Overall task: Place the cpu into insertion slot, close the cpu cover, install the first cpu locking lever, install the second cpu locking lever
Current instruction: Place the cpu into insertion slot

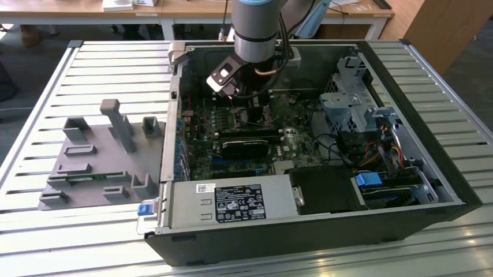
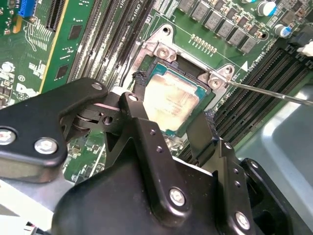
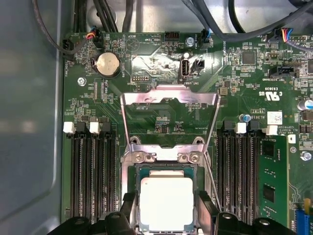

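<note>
Nearest to us in the first wrist view is the gripper point(image 3: 167, 220). Its two black fingers point(image 2: 139, 93) are parted wide and stand on either side of the chip point(image 2: 171, 100), so we judge it not to have hold of the chip. The chip lies flat and square inside the socket point(image 3: 166, 155) on the green board point(image 3: 244, 73), which we take to mean the first step is as good as done.

Just beyond the chip, the cover point(image 3: 146, 98) stands raised on its hinge. Its silver frame tilts away from the socket and we see the board through its window, so closing it is not yet done. In the second wrist view a thin metal lever point(image 2: 266, 91) juts out sideways from the socket corner, unlatched. We cannot make out the other lever for certain. We therefore count three steps as left.

Farther off, in the exterior view, the arm point(image 1: 258, 29) reaches down into the open computer case point(image 1: 308, 242), which lies on a slatted table point(image 1: 46, 75)
</note>
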Motion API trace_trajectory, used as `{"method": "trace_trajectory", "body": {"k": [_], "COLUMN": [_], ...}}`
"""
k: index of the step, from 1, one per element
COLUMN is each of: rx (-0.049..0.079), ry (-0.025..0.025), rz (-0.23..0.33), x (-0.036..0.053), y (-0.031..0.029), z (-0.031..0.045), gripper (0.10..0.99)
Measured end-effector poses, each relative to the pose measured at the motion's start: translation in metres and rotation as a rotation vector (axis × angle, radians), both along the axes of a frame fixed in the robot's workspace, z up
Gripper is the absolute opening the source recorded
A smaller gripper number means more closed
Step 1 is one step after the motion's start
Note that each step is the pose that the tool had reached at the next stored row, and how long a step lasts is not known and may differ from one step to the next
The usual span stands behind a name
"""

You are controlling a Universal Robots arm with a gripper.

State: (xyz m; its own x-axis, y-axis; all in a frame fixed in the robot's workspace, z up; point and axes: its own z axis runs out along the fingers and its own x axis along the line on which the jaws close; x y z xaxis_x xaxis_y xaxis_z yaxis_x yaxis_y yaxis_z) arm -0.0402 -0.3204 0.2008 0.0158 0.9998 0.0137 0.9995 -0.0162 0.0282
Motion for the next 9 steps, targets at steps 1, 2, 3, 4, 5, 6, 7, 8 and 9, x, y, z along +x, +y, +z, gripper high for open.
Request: {"method": "trace_trajectory", "body": {"k": [1, 2, 3, 4, 5, 6, 7, 8, 9], "rx": [0.0, 0.0, 0.0, 0.0, 0.0, 0.0, 0.0, -0.001, -0.001], "ry": [0.0002, 0.0002, 0.0002, 0.0003, 0.0003, 0.0005, 0.0005, 0.0006, 0.0008], "rz": [0.0, 0.0, -0.001, -0.001, -0.001, -0.002, -0.002, -0.002, -0.003], "x": [0.0, 0.0, 0.0, 0.0, 0.0001, 0.0002, 0.0003, 0.0003, 0.0004], "y": [0.0, 0.0, 0.0, 0.0, 0.0, 0.0, 0.0, 0.0, 0.0], "z": [0.0009, 0.0016, 0.0023, 0.0029, 0.0033, 0.0036, 0.0038, 0.0039, 0.0041], "gripper": [0.612, 0.612, 0.612, 0.612, 0.612, 0.6, 0.6, 0.537, 0.475]}}
